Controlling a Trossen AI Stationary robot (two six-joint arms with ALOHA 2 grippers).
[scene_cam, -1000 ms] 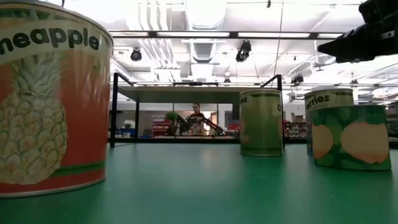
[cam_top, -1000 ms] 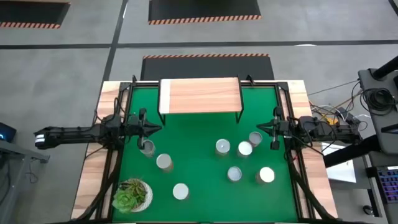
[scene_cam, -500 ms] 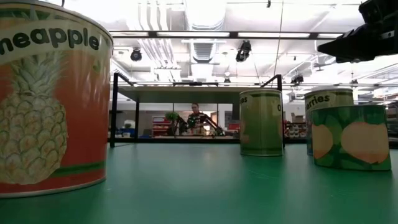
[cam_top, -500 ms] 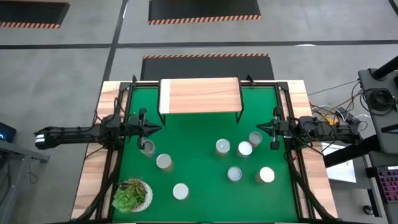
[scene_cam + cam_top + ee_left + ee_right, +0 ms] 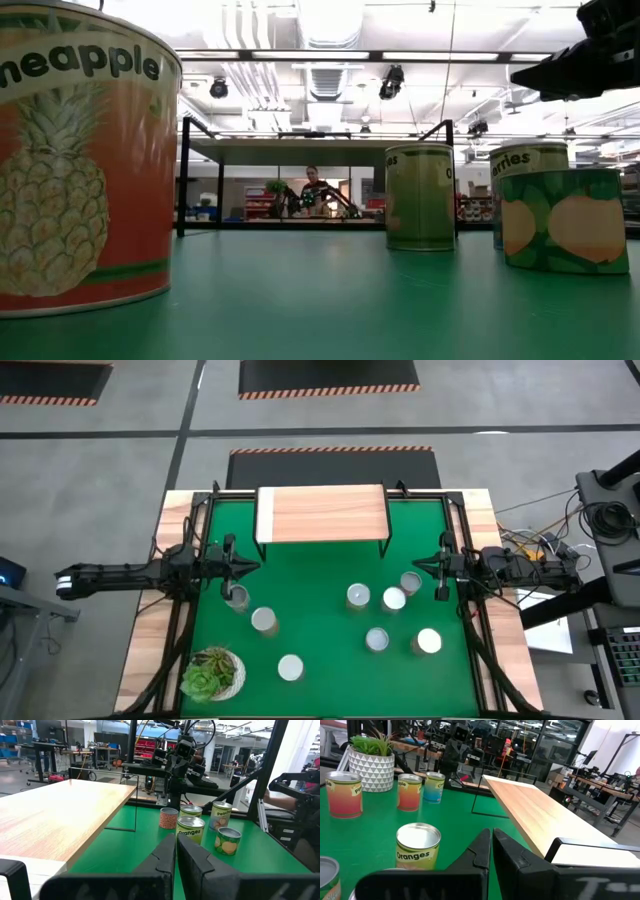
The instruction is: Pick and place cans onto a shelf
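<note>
Cans: none in either of my grippers. My left gripper is at the left side of the green mat, fingers pressed together, empty, pointing toward the middle. My right gripper mirrors it at the right side, fingers also closed, nothing held.

Nearest my left gripper: one can just below its tip, another can a bit further toward the front, a third can near the front edge beside the potted succulent. Nearest my right gripper: a can just beside its tip, touching or nearly touching the next can; another can a little further in. Two more toward the front, can and can. All eight upright on the mat.

The shelf is at the far edge of the mat, centred between both arms, top bare wood, paler strip at its left end, thin black legs. No can on it.

Low view: pineapple-label can close up. A person in the room far behind the table.
</note>
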